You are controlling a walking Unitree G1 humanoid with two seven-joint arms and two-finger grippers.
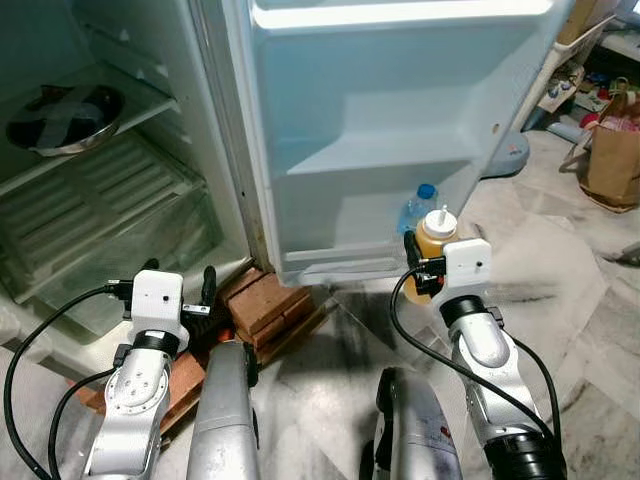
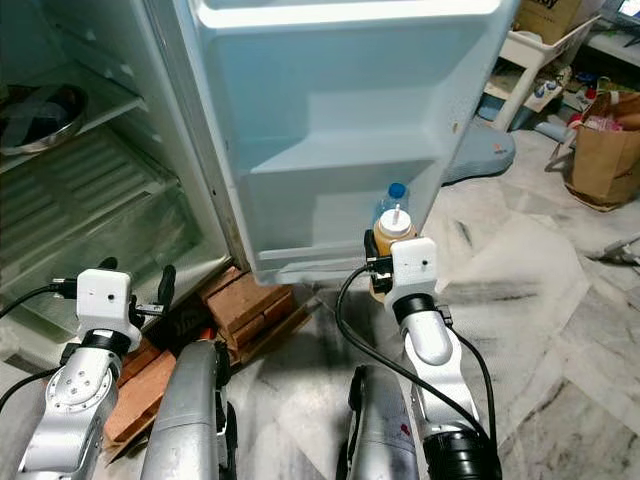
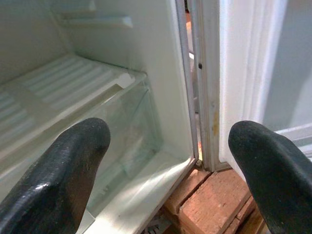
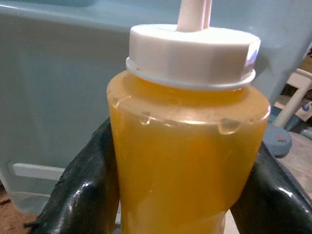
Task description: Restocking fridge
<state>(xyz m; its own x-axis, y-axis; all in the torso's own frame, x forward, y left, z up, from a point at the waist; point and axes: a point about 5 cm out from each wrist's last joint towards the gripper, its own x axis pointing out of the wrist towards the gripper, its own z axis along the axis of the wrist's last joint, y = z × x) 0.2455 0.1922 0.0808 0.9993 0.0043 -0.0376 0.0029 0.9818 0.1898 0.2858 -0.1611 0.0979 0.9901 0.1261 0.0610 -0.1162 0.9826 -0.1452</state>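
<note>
1. Two silver arms: left arm (image 1: 135, 400), right arm (image 1: 490, 375), brushed-metal shells, rounded at the joints.
2. White boxy camera housing on each wrist, left wrist housing (image 1: 157, 297) and right wrist housing (image 1: 468, 262), each marked with a small dark dot.
3. Black cables (image 1: 415, 345) looping loose from the wrists and back along the forearms.
4. Long black fingers (image 3: 58, 178), matte, faintly grainy rubber with rounded tips.
5. Black ribbed collar (image 1: 525, 455) low on the right arm.
6. Small red marking (image 1: 444, 432) on the silver shell nearby.
</note>
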